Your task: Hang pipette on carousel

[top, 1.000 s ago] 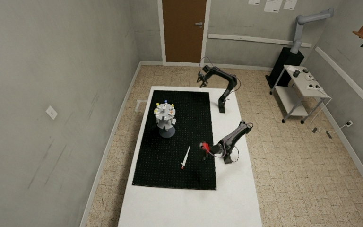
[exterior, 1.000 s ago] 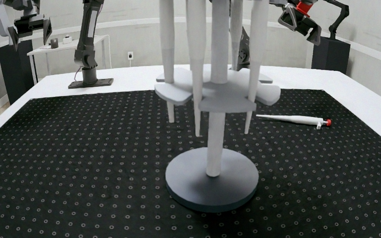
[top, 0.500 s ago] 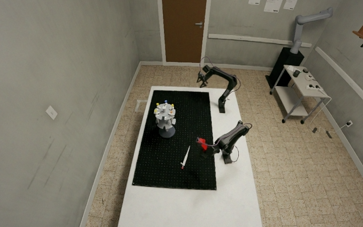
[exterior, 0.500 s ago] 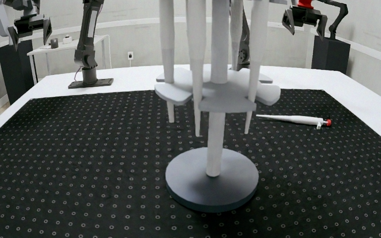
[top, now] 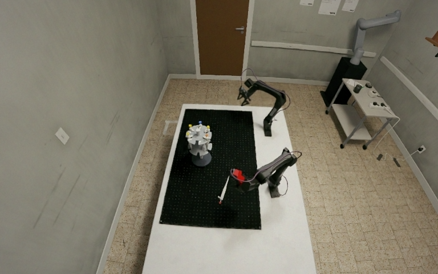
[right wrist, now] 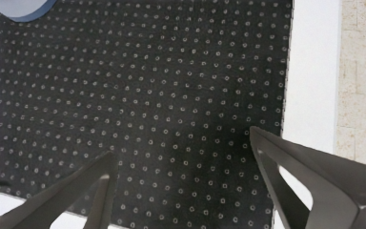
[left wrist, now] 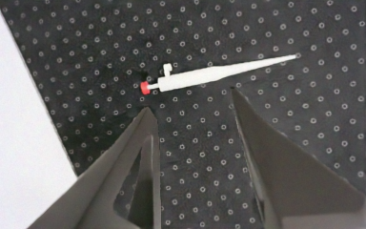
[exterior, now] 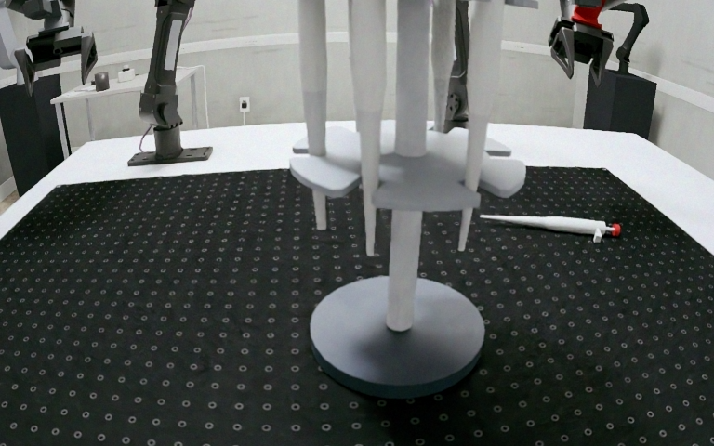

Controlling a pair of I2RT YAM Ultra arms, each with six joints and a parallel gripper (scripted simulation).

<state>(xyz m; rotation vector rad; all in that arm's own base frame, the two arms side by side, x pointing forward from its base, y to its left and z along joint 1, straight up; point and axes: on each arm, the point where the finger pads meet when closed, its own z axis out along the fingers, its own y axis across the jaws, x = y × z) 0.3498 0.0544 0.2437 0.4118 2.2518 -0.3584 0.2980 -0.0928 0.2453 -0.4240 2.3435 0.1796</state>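
The loose white pipette with a red push button lies flat on the black dotted mat; it also shows in the exterior view and the left wrist view. Its finger hook sticks out next to the button. My left gripper hovers above and beside it, fingers partly apart and empty. The grey carousel stands further along the mat and holds several pipettes. My right gripper is open and empty, high over the mat's far edge.
The left arm's base and the right arm's base stand on the white table beside the mat. The carousel's round base also shows at the top left corner of the right wrist view.
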